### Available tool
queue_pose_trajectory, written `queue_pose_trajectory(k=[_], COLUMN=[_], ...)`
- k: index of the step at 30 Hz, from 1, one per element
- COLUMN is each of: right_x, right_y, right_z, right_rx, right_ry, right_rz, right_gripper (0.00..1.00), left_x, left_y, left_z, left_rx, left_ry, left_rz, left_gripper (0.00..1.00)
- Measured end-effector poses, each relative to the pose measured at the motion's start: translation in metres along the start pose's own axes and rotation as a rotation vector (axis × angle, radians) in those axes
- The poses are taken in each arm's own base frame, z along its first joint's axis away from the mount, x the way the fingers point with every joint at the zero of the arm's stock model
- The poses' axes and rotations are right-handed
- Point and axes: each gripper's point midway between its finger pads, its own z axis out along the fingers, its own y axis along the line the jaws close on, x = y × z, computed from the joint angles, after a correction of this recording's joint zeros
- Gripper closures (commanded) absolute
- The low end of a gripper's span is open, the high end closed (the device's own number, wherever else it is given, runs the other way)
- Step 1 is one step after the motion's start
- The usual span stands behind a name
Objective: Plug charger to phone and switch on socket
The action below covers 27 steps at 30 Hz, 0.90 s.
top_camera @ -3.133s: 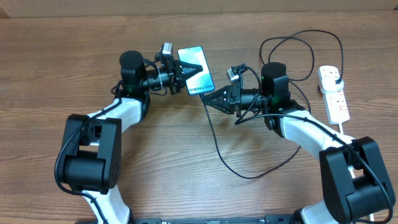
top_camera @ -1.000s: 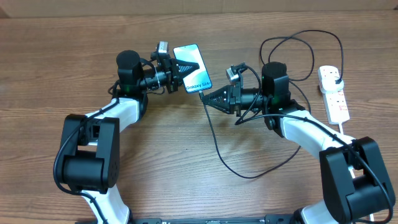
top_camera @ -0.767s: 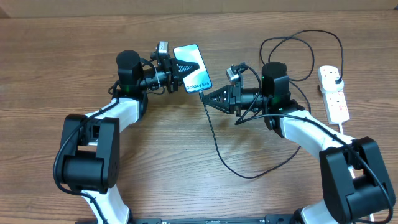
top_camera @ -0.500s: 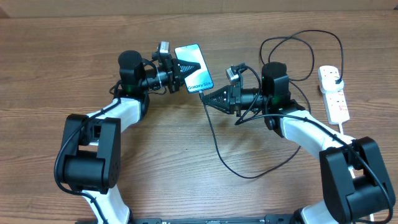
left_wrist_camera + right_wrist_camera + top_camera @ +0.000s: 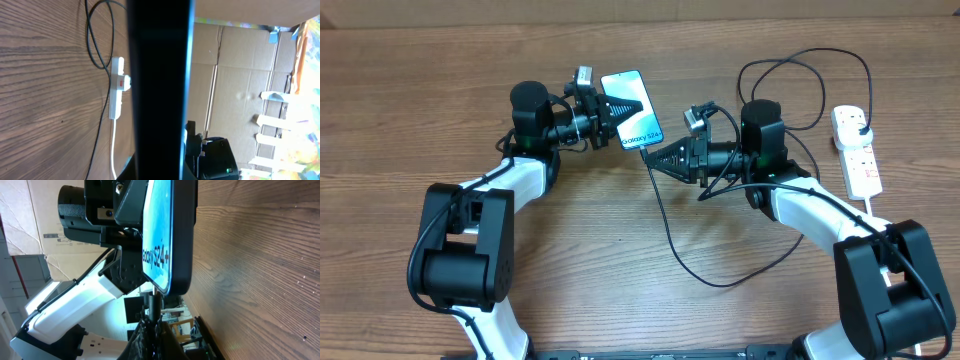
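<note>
The phone (image 5: 632, 109), blue screen with dark text, is held up off the table by my left gripper (image 5: 620, 108), which is shut on its upper part. In the left wrist view the phone's dark side edge fills the middle. My right gripper (image 5: 653, 157) is shut on the charger's connector tip (image 5: 154, 305), which meets the phone's bottom edge (image 5: 172, 287). The black charger cable (image 5: 672, 240) loops down over the table and runs back to a white plug in the white socket strip (image 5: 855, 150), also in the left wrist view (image 5: 117, 87).
The socket's white cord (image 5: 873, 205) runs toward the front right. Black cable loops (image 5: 800, 75) lie behind my right arm. Cardboard boxes (image 5: 240, 75) stand beyond the table.
The phone shifted slightly left and back right in my left gripper. The connector tip stays against the phone's bottom edge.
</note>
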Motion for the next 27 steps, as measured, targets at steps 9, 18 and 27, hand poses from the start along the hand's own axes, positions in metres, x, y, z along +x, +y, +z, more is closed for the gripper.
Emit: queue_pose_trajectory(k=[9,18,27], right_x=[-0.002,-0.006,-0.006], right_y=[-0.001,-0.011,-0.010], right_z=[-0.003,-0.004,-0.004], right_rx=[0.001,0.037,0.036], right_ry=[-0.008,-0.038,-0.038], right_rz=[0.003,0.028,0.012], right_gripper=[0.96,0.96,0.96], left_x=[-0.001,0.000,0.000], left_y=[0.000,0.000,0.000], left_z=[-0.001,-0.001,-0.001], left_rx=[0.000,0.000,0.000], left_ry=[-0.005,0.004,0.003], left_rz=[0.002,0.001,0.002], left_gripper=[0.96,0.96,0.96])
